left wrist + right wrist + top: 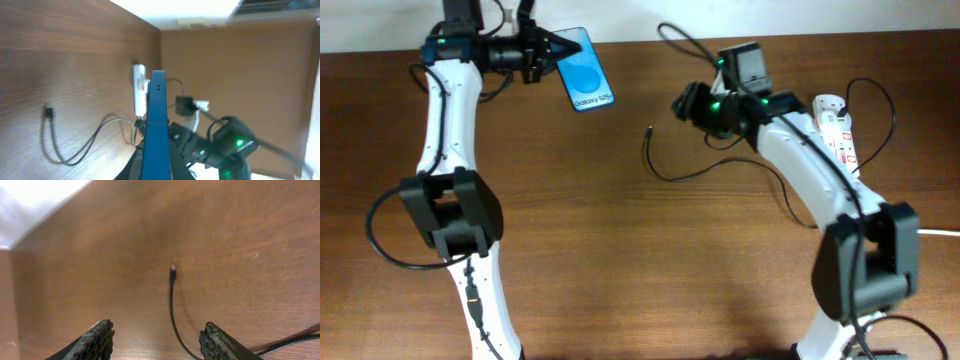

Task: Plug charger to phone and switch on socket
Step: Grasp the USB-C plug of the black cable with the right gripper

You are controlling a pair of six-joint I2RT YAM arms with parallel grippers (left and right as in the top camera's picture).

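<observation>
The phone [586, 72] has a bright blue screen and sits at the back of the table, held at its far end by my left gripper [553, 50], which is shut on it. In the left wrist view the phone [156, 120] shows edge-on between the fingers. The charger, a thin black cable [665, 172], lies on the table with its plug tip [650, 129] free. My right gripper [157, 339] is open above the cable [173, 305], the plug tip [173, 268] ahead of the fingers. The white socket strip [838, 130] lies at the right, also in the left wrist view [139, 90].
The right arm's body [800, 160] crosses in front of the socket strip. A black adapter [184, 105] sits near the strip's end. The table's back edge [650, 40] meets a pale wall close behind the phone.
</observation>
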